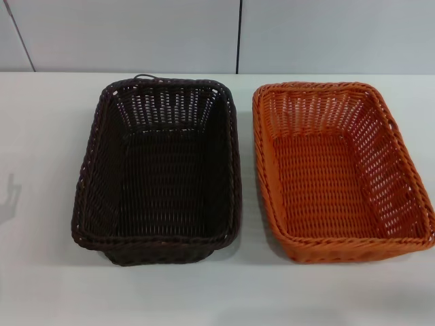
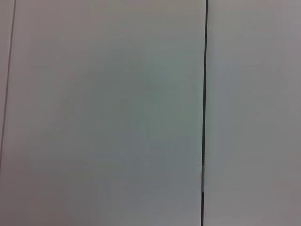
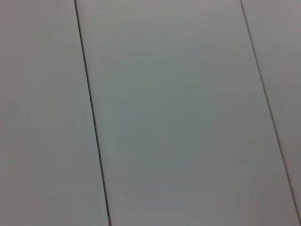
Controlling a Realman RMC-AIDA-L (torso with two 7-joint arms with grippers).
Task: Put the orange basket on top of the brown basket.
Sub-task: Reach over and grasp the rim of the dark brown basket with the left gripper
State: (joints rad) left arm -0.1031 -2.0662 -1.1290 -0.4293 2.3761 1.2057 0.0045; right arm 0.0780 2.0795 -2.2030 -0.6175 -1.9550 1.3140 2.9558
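The brown basket (image 1: 160, 173) stands on the white table in the head view, left of centre, open side up and empty. The orange basket (image 1: 340, 170) stands beside it on the right, also upright and empty, with a narrow gap between the two rims. Neither gripper shows in the head view. Both wrist views show only a pale panelled surface with dark seams; no basket and no fingers are in them.
The white table (image 1: 41, 170) runs to the wall panels (image 1: 136, 34) at the back. A faint shadow (image 1: 10, 197) falls on the table at the far left. Bare table lies in front of both baskets and left of the brown one.
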